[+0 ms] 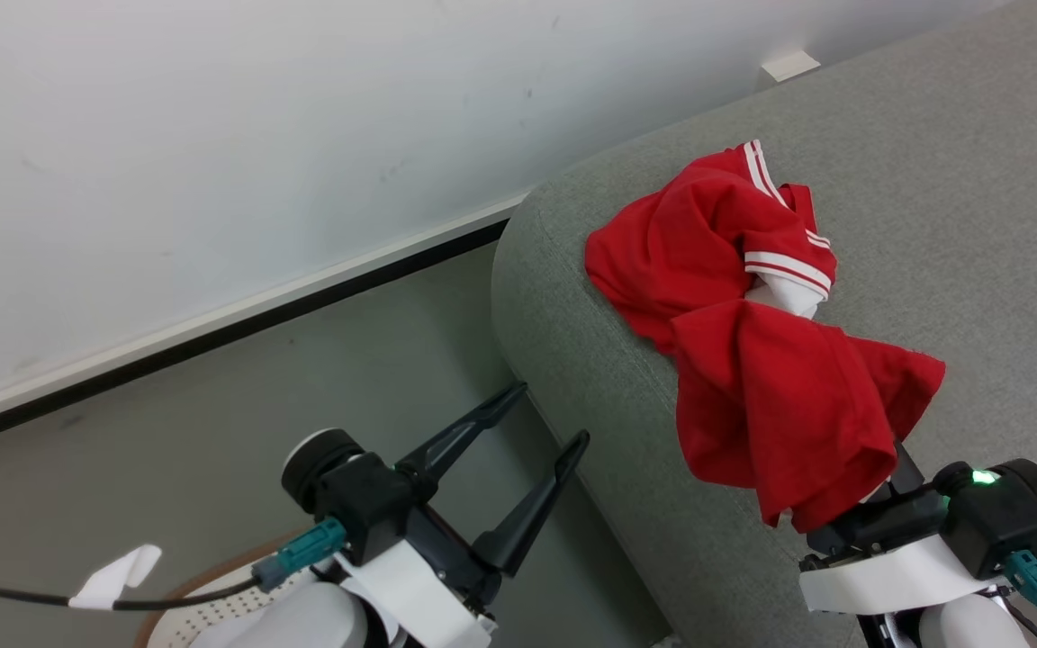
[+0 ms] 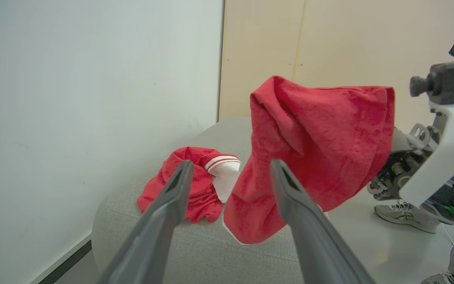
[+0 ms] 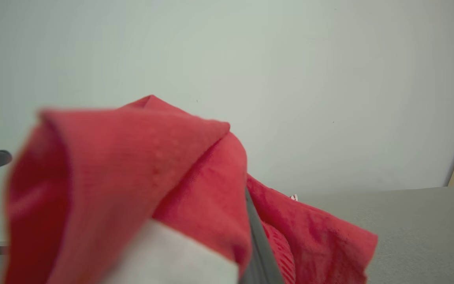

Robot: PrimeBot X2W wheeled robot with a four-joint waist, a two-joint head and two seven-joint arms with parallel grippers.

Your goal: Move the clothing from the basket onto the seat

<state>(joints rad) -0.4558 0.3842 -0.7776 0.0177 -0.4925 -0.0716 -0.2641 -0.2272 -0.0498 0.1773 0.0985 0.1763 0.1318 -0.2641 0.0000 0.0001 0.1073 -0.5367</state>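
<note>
The seat (image 1: 978,180) bears the clothing (image 1: 707,261) toward 2 o'clock in the head view. It is probably light, limp and clingy, best pinched at a bunched fold or cuff. It is bright red with white panels and striped cuffs. At 4 o'clock the right gripper (image 1: 897,472) is clenched on a draped piece. The left gripper (image 1: 551,412), at 6 o'clock, is spread and empty.

No text, label, brand, number or sign is being displayed legibly on anything pictured.
</note>
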